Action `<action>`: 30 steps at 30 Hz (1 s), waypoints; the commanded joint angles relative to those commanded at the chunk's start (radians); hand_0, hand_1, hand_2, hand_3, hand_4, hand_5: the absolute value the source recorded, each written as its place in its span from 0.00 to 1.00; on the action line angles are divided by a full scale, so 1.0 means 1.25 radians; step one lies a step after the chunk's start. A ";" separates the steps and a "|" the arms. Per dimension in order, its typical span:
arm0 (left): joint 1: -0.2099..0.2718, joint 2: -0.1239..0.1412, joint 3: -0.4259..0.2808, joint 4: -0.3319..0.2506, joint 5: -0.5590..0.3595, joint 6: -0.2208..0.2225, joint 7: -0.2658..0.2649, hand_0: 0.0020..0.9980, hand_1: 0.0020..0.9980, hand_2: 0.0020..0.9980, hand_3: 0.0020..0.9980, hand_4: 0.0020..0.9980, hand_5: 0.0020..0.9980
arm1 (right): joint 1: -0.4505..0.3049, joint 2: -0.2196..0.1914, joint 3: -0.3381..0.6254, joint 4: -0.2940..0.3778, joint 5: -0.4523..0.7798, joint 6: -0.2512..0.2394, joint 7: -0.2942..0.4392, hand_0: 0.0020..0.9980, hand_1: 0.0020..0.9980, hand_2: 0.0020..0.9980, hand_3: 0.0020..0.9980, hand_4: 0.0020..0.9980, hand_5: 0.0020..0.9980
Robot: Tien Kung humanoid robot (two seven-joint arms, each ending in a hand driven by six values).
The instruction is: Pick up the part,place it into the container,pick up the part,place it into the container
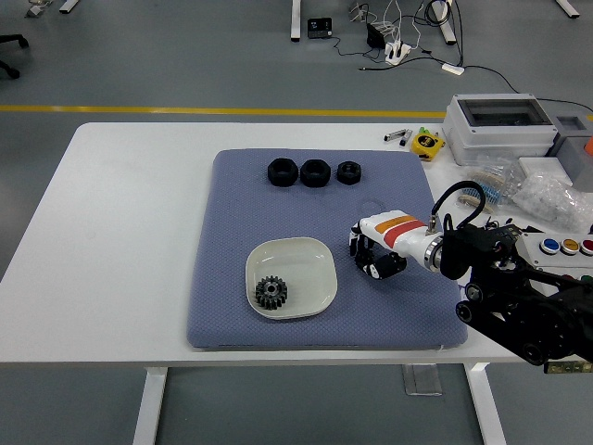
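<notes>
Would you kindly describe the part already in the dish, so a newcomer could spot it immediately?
On the blue-grey padded mat, find the shallow white square dish near its front edge. Inside, at the dish's front left, lies a black toothed gear; unlike the three black nut-like rings at the back, it has teeth.

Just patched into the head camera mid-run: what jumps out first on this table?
The right hand draws the eye first, white with orange stripes, fingers curled down on the blue mat just right of the white dish. A black gear already lies in that dish. Three black ring-shaped parts sit in a row along the mat's far edge.
</notes>
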 joint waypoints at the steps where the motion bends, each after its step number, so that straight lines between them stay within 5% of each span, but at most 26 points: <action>1: 0.000 0.000 0.000 0.000 0.001 0.000 0.000 0.71 0.62 0.64 0.56 0.61 0.68 | 0.000 0.000 -0.001 0.000 0.001 0.002 0.000 0.41 0.49 0.52 0.51 0.61 0.04; 30: 0.001 0.002 0.001 0.000 0.005 -0.004 0.001 0.71 0.62 0.64 0.56 0.62 0.68 | -0.006 -0.026 0.060 0.075 0.004 -0.026 0.028 0.29 0.39 0.44 0.43 0.58 0.00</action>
